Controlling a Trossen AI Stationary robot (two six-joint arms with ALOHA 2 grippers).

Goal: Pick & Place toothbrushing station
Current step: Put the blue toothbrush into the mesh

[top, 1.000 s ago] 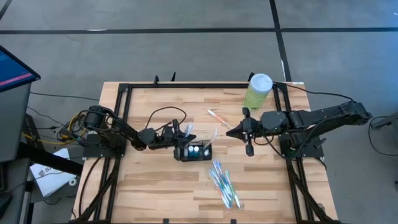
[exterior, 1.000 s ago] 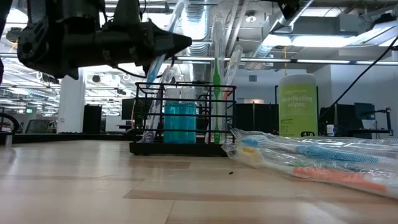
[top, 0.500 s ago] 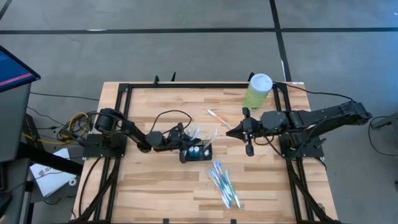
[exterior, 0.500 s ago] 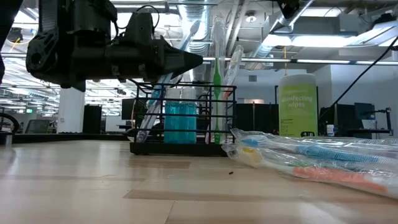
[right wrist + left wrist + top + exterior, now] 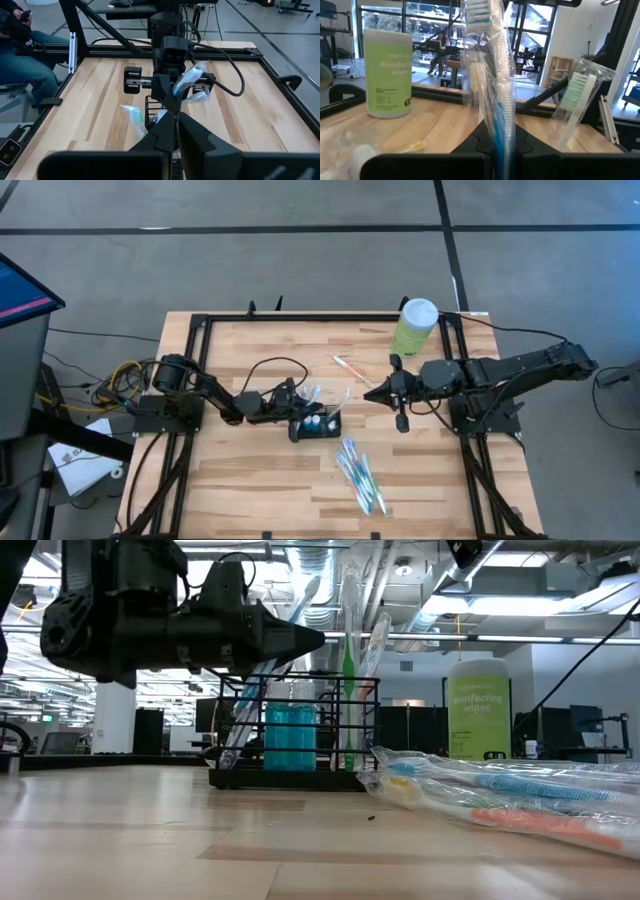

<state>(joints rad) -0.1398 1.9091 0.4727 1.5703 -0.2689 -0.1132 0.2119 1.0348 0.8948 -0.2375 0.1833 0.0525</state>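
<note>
- A pale wooden bench (image 5: pixel 250 480) with a black frame stands on grey floor; the low view looks past it into an open workroom with ceiling lights and ducts.
- The toothbrushing station (image 5: pixel 316 424), a low black wire holder, sits near the middle of the bench, with wrapped toothbrushes upright in it and two small teal bottles.
- The left tool (image 5: pixel 298 408) hovers at the station's left end, over its top, pinched tight on a wrapped toothbrush (image 5: pixel 496 95) with a blue handle that stands upright between the fingers.
- The right tool (image 5: pixel 370 391) hangs above the bench just to the right of the station, jaws together, pointing at it, with nothing seen in them.
- A bundle of wrapped toothbrushes (image 5: pixel 361 475) lies toward the front edge, right of centre.
- A single toothbrush (image 5: pixel 349 366) lies toward the back edge.
- A pale-green wipes canister (image 5: pixel 414 326) stands near the back right corner.
</note>
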